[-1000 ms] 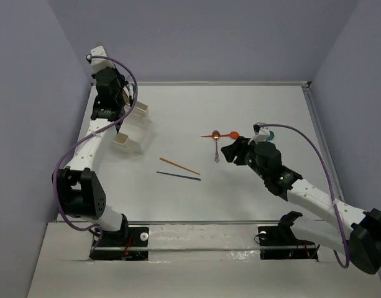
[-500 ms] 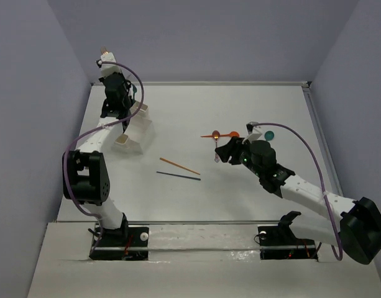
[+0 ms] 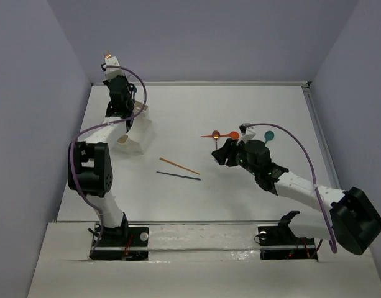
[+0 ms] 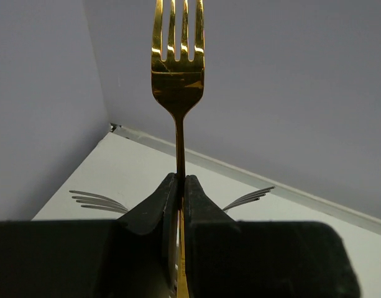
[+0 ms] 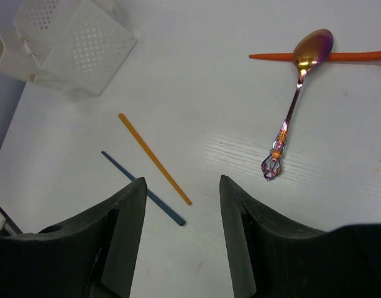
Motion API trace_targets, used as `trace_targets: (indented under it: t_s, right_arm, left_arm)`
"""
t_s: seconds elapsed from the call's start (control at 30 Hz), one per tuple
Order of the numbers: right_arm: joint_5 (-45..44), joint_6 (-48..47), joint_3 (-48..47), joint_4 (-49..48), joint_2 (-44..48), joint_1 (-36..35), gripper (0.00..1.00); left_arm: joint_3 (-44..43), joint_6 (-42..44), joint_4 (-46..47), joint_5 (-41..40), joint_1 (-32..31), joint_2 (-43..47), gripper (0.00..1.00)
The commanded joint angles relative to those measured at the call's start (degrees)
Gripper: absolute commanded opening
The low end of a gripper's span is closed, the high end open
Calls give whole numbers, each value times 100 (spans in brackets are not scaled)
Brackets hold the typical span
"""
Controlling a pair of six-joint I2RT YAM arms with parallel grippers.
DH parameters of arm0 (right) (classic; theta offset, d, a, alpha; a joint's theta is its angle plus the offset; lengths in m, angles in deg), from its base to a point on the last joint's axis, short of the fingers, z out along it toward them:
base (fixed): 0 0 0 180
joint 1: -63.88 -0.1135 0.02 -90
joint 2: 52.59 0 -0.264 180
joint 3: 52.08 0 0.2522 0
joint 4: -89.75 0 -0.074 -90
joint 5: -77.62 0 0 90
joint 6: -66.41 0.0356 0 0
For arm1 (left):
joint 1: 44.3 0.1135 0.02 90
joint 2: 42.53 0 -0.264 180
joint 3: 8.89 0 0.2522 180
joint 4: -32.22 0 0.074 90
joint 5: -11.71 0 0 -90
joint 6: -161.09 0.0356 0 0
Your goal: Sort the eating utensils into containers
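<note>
My left gripper (image 4: pixel 181 186) is shut on the handle of a gold fork (image 4: pixel 178 74), held upright with its tines up; in the top view the gripper (image 3: pixel 110 67) is high at the back left above the whitish perforated containers (image 3: pixel 131 133). My right gripper (image 5: pixel 183 186) is open and empty above the table, and it also shows in the top view (image 3: pixel 219 153). Below it lie an orange stick (image 5: pixel 154 158) and a dark blue stick (image 5: pixel 143 189). An iridescent metal spoon (image 5: pixel 296 105) lies across an orange utensil (image 5: pixel 352 56). A teal spoon (image 3: pixel 269 134) lies further right.
Silver fork tines (image 4: pixel 97 200) stick out on either side below my left fingers. The containers (image 5: pixel 72 43) sit at the table's left near the side wall. The back wall and its rail (image 3: pixel 240 83) bound the far edge.
My left gripper has lowered the upright gold fork. My right gripper has moved left, from beside the spoon toward the two sticks.
</note>
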Motion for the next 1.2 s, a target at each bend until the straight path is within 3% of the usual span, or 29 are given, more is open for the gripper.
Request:
trace_targets:
  t_s: [0.0, 0.47, 0.57, 0.67, 0.87, 1.1, 1.17]
  right_arm:
    - [123, -97, -167, -553, -76, -54, 56]
    - [387, -175, -439, -633, -437, -54, 56]
    - [378, -175, -510, -598, -507, -54, 56]
    - [352, -167, -571, -562, -542, -54, 56]
    - [334, -175, -659, -439, -516, -54, 56]
    - [229, -237, -791, -123, -481, -54, 56]
    - [229, -254, -843, 78, -498, -54, 56]
  left_arm:
    - [51, 43, 639, 0, 2, -58, 0]
    - [359, 96, 1079, 35, 2, -146, 3]
    - [403, 79, 1035, -62, 2, -120, 14]
    - [482, 70, 1017, -106, 2, -76, 35]
    - [447, 0, 868, 16, 2, 90, 67]
    - [53, -352, 473, 385, -156, 582, 88]
    - [-62, -361, 333, 430, -322, 723, 89]
